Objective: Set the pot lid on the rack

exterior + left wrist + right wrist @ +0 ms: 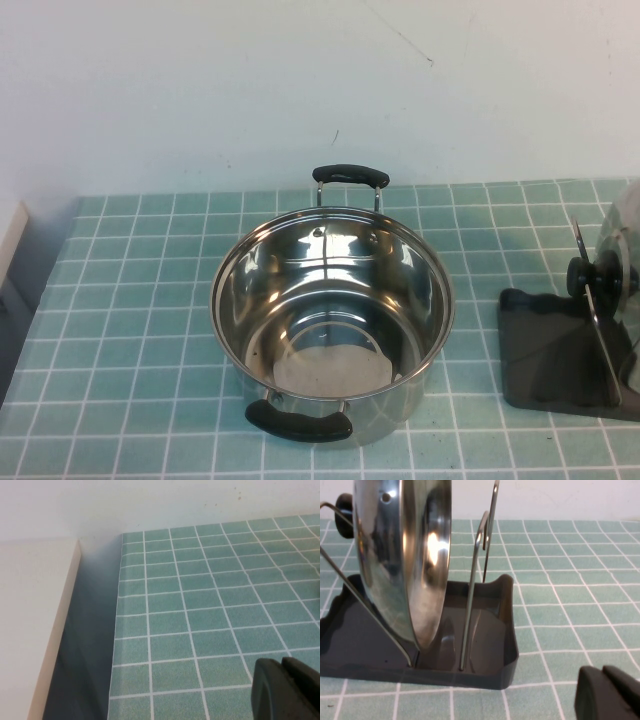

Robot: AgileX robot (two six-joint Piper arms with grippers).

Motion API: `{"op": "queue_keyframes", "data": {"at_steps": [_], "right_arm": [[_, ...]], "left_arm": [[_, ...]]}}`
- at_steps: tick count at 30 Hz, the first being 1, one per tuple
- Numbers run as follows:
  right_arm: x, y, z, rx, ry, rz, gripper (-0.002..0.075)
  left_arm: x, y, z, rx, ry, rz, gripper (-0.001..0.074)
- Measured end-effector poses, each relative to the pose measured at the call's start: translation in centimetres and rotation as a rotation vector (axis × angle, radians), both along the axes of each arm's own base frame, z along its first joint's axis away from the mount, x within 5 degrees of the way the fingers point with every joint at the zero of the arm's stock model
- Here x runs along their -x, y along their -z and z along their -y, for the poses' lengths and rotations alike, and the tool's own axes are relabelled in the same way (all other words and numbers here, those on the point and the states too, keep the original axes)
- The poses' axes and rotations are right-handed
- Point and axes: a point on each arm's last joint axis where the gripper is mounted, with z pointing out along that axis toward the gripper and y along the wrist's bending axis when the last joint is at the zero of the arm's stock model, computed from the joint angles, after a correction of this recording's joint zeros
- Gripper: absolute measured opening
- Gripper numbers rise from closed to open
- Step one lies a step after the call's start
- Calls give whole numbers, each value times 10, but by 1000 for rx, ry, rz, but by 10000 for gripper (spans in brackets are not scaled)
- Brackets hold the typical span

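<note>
The lid (402, 560) stood on edge in the rack (490, 670), its rim down in the tray between the slanted wire on its knob side and the upright prongs (479, 580) on its hollow side. That explained the pose: the wires kept it from rolling or tipping, so it needed nothing gripping it. Its black knob (581, 277) poked out toward the pot in the high view, and only part of the lid (625, 290) showed there, cut off by the frame edge.

The pot (332, 320) sat open and empty in the middle of the tiled mat (140, 330), one handle toward the wall, one toward the robot, well apart from the rack (545, 350) on its right.

The right gripper (607, 692) hung near the rack's corner, on the side of the lid's hollow face, touching neither. Only the dark tips showed at the frame's edge, seemingly close together with nothing between them. No contact with the lid: by my reading, the placement was done and the arm stood clear so as not to knock it over.

The left gripper (285, 690) was off at the mat's far left edge, beside a pale surface (30, 630), low over bare tiles. Its tips likewise looked pressed together and held nothing. Parked, I'd say; this arm had no part to play here.

Main risk I'd flag: a careless brush against the wires could topple the lid.
</note>
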Motion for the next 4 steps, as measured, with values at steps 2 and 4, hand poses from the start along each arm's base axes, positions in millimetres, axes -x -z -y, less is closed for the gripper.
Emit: {"op": "queue_keyframes", "data": {"at_steps": [2, 4], "right_arm": [[0, 0, 0, 0, 0, 0, -1], [0, 0, 0, 0, 0, 0, -1]], "left_arm": [[0, 0, 0, 4, -1, 0, -2], [0, 0, 0, 4, -1, 0, -2]]}}
